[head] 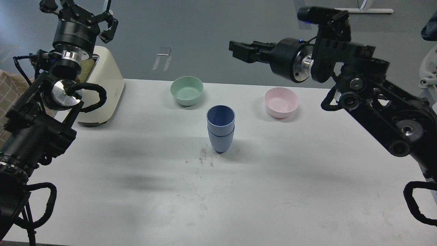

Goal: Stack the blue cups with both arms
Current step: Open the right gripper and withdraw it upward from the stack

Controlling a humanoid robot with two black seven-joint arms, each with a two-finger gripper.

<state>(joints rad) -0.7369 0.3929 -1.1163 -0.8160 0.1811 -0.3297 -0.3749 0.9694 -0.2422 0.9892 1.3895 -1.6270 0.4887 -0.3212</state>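
Two blue cups [220, 128] stand nested upright, one inside the other, in the middle of the white table [136, 191]; the dark blue inside of the upper cup shows. My right gripper [236, 51] is raised well above and behind the stack, apart from it, with its fingers a little apart and empty. My left gripper [78, 13] is high at the far left above the toaster, fingers spread and empty.
A mint-green bowl [186, 90] sits behind the stack to the left. A pink bowl [281, 102] sits behind it to the right. A cream toaster [102, 89] stands at the back left. Scuff marks [201, 157] lie in front of the stack.
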